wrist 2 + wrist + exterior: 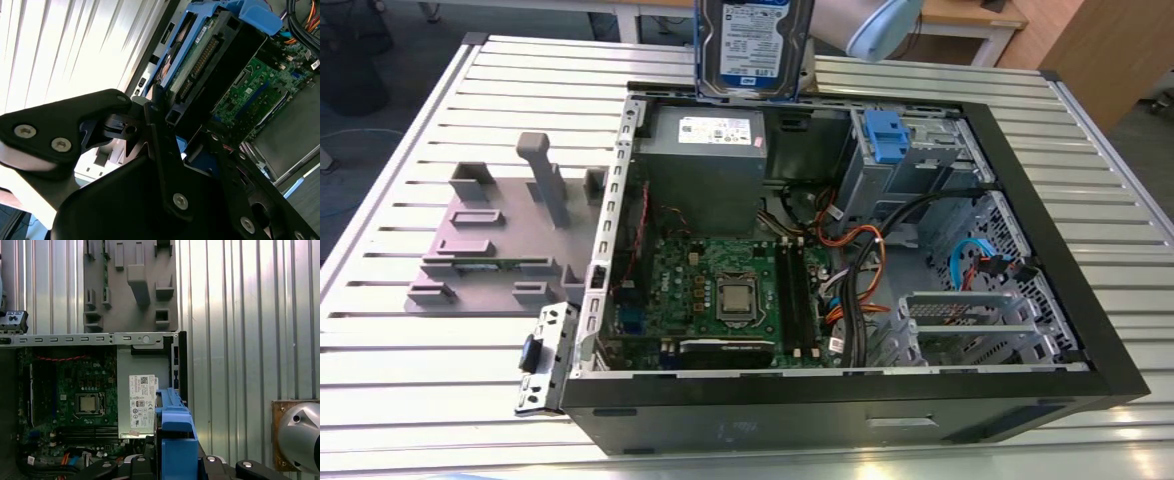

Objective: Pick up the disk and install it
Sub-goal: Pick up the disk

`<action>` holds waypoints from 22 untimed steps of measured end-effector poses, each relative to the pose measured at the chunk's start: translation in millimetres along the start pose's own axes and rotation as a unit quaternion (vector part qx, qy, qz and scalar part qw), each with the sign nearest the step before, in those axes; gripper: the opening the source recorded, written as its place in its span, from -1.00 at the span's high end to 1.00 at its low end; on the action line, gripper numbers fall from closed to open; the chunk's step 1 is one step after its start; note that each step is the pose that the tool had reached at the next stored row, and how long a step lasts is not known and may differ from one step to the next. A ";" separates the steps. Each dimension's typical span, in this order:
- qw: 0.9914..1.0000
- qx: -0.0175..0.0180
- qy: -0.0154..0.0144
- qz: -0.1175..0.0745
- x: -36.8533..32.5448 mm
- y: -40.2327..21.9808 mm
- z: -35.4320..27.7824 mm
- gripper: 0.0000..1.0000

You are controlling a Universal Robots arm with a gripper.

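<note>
Closest to the exterior camera, the black outer wall of the open computer case (854,415) lies toward the near edge of the slatted metal surface (400,380). Behind that wall, inside the case, sits the green motherboard (720,285), with orange and black cables (854,270) bundled just beside it on the exterior view's right. Further back stand the grey power supply box (707,165) and, near it, a silver drive cage (887,140) with blue tabs. Outside the case, toward the surface's edge on the exterior view's left, rests a grey plastic stand (494,240) with upright posts. Farthest off, the disk (754,45) hangs upright in the air, label toward the camera, over the case's far wall and toward the surface's far edge. In the second wrist view the black end effector (184,127) is clamped on the disk's end, its fingers (167,160) pressing either side of the blue carrier bracket (260,17). Below the held disk in that view lies the motherboard.
</note>
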State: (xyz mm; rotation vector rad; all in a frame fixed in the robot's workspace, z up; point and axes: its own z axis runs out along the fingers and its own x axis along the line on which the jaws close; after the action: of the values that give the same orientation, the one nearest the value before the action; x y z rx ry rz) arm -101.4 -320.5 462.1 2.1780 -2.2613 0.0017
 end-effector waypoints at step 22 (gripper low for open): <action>1.000 0.000 0.000 0.000 5.4 -0.2 0.0 0.27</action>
State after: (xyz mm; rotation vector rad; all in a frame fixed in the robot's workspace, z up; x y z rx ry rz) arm -101.4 -325.9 462.1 2.1780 -2.2614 0.0017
